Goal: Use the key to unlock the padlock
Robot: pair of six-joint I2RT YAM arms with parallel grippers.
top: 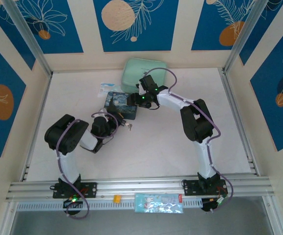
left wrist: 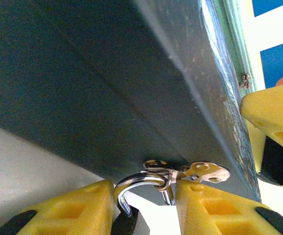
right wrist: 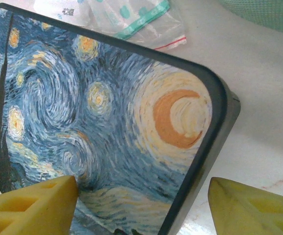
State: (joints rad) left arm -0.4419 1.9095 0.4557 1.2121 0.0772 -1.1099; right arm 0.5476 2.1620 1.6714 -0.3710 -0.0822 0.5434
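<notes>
A: White worktop (top: 180,161), blue flowered panels around. Where's the padlock (left wrist: 136,181)?
B: Hanging from the hasp (left wrist: 205,171) of the Starry Night tin (left wrist: 107,88). Tiny, light, hard, likely slick. It would swing, so take the dark body.
A: Arms?
B: Left arm folded low, left gripper (left wrist: 146,198) straddling it; clamped or not, I cannot tell. Right gripper (right wrist: 141,193) gapes across the tin's corner.

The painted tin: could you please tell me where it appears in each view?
Top external: tin at centre, below-left of the mint-green pouch.
Left wrist: its dark side wall spans the upper frame.
Right wrist: its painted lid, left and centre.
Shared landmark: the pouch beyond it.
</notes>
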